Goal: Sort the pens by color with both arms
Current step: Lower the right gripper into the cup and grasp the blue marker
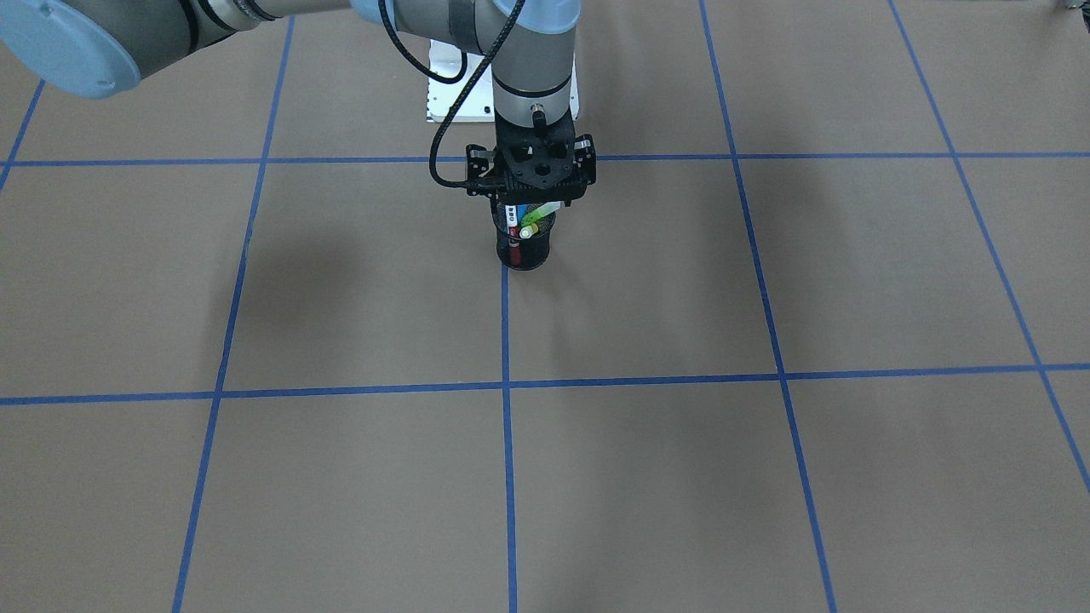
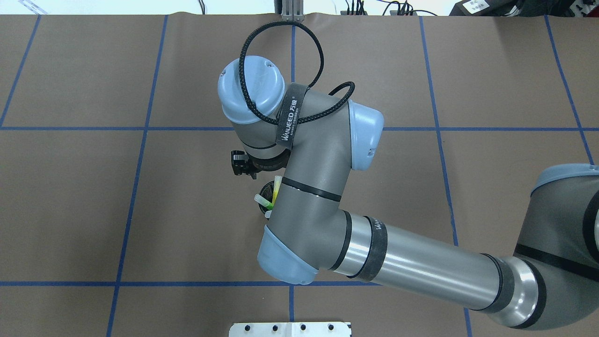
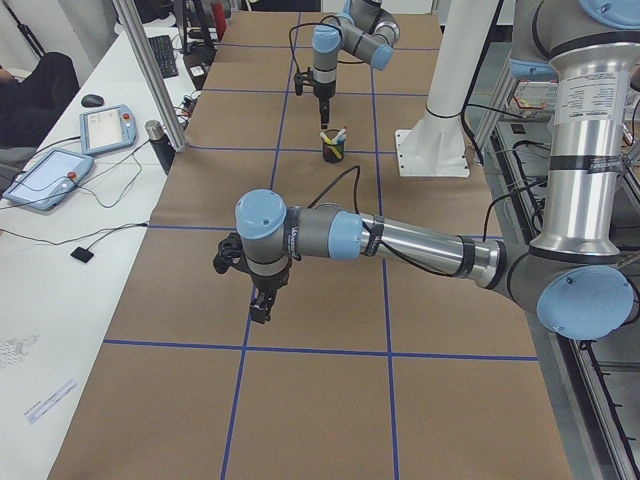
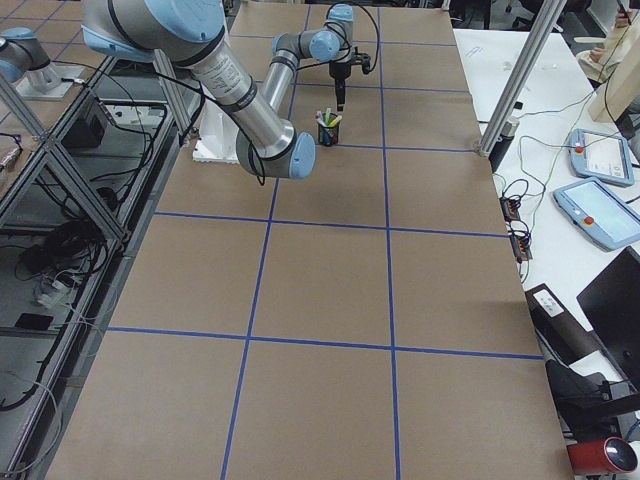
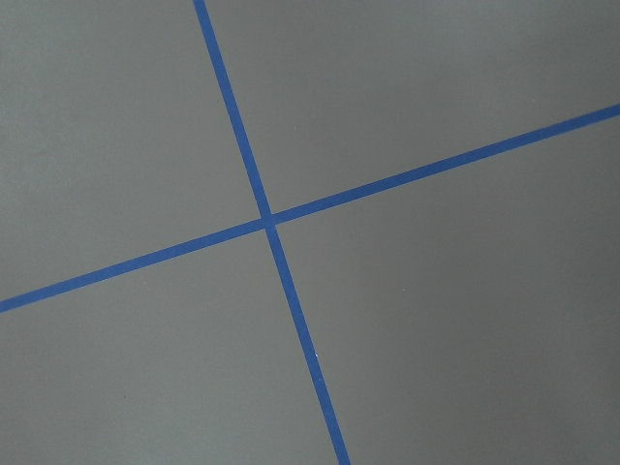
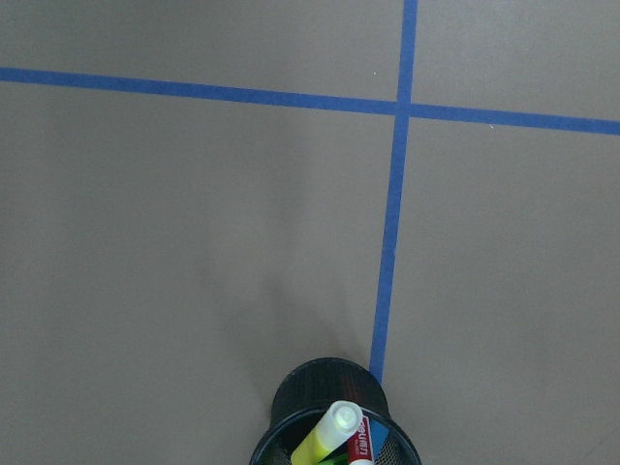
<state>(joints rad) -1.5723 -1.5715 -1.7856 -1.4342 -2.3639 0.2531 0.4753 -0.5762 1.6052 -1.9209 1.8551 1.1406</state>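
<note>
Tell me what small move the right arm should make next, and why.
Probably lower the right gripper toward the black mesh cup, jaws lined up on one pen, say the yellow pen. The pens in view all stand in the cup, none sorted yet; this gripper hangs just above it, while the left gripper is far off.

The surface (image 1: 341, 511) is matt brown paper marked with smooth blue tape lines (image 1: 508, 477), the right arm (image 2: 421, 267) is satin-finished grey metal with glossy light-blue plastic joint caps (image 2: 251, 86) and a braided black cable (image 2: 242, 63) — the cup (image 6: 300, 392) is black wire mesh, its pens (image 6: 329, 436) smooth plastic.
</note>
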